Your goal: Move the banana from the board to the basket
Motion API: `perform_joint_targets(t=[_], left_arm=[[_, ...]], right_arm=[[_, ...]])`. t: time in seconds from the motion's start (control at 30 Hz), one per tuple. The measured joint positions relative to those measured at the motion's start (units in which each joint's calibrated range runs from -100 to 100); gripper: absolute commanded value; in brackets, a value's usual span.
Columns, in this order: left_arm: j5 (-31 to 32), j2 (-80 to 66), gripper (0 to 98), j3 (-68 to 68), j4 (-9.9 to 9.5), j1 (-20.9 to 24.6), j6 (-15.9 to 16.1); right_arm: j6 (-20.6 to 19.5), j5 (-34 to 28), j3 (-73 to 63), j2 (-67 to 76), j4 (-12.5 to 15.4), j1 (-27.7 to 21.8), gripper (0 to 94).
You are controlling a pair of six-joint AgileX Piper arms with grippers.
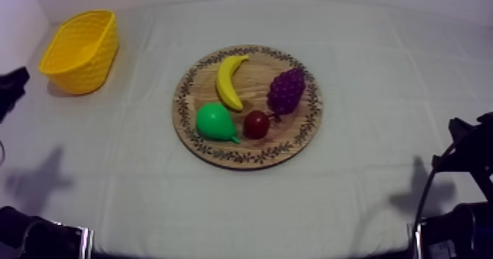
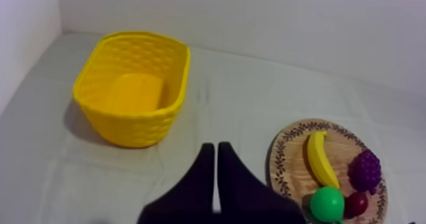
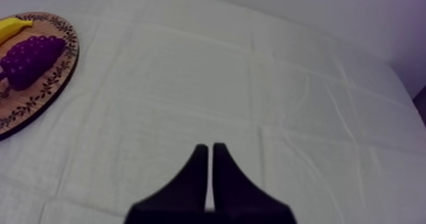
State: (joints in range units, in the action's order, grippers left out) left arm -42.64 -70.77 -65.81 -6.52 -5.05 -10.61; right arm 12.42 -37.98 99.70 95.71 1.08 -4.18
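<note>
Left gripper (image 2: 212, 147) is closed on nothing, its fingers pressed into a narrow wedge high up to the left of the yellow basket (image 2: 136, 122). Right gripper (image 3: 207, 149) is likewise closed and empty. The banana (image 1: 229, 81) lies on the board beside the grapes (image 1: 286, 90), pear (image 1: 214, 121) and small red fruit (image 1: 256, 124), well apart from the basket.

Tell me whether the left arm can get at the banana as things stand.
Probably yes: the banana lies uncovered on the board, with the basket toward the left gripper; its fingers are shut, so must open.
</note>
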Motion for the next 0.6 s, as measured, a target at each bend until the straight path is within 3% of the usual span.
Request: perform_joint_targets(t=[0.23, 0.6], left_arm=[[-10.92, 17.25, 0.0, 21.61, -2.52, -3.99, -0.3], [-19.57, 42.06, 0.0, 49.84, -1.15, -10.59, 0.67]], right_arm=[[0.0, 0.0, 0.0, 0.0, 0.0, 0.0, 0.6], [0.0, 0.0, 0.0, 0.0, 0.0, 0.0, 0.6]])
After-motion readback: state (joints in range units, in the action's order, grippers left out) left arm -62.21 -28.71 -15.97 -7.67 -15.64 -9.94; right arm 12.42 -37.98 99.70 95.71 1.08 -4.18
